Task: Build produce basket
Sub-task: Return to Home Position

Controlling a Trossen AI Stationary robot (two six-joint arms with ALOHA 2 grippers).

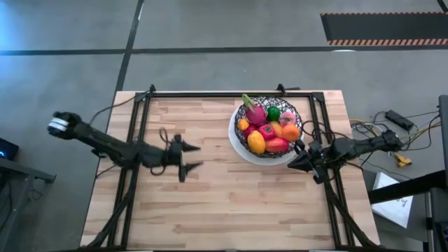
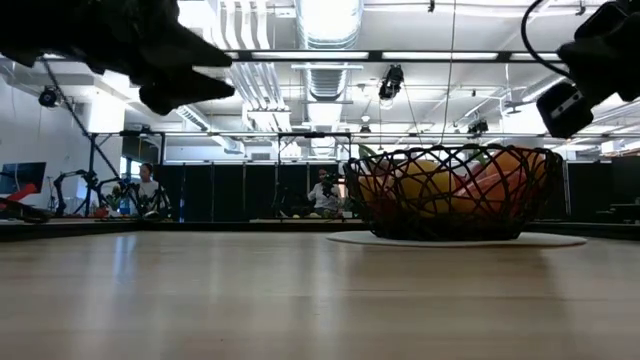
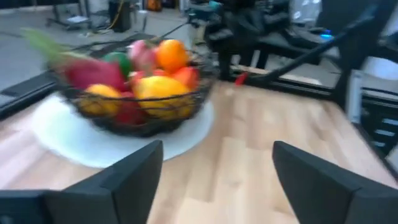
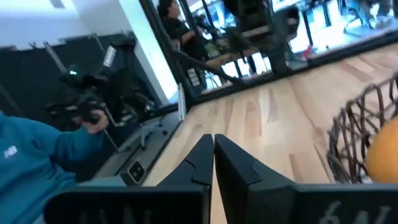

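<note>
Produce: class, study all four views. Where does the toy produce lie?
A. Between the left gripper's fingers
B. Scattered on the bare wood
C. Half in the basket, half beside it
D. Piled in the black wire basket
D: the produce is heaped inside the basket, while the left gripper is open and holds nothing, and the right gripper is shut on nothing.

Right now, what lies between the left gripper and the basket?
Only bare table, seen in the high view, between the left gripper and the basket; the right gripper waits beside the basket.
</note>
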